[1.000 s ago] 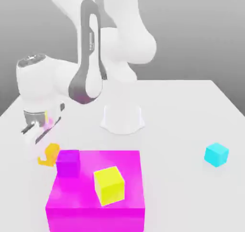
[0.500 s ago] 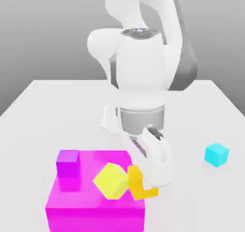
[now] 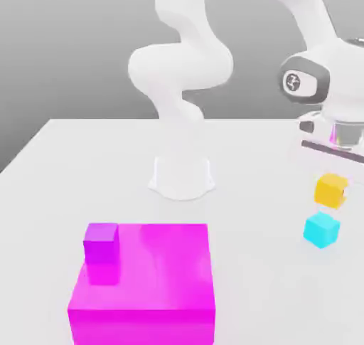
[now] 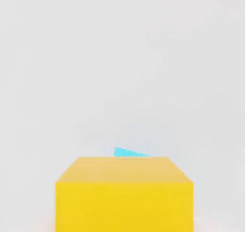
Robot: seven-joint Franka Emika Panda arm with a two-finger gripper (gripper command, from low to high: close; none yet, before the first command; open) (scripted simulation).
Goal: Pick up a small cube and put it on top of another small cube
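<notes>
Orange cube (image 3: 330, 191), one, pinched by one pincer (image 3: 332, 174) above one cyan cube (image 3: 321, 230).

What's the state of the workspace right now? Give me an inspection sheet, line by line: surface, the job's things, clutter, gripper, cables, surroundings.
Surface: pale, plain table
Orange cube: raised in the gripper, above the cyan cube with a gap between them
Cyan cube: on the table, toward the exterior view's right
Clutter: large magenta block on the table, small purple cube on top of it near a far corner
Gripper: shut on the orange cube
Cables: nothing seen
Surroundings: white arm base behind the magenta block; plain grey background
</notes>
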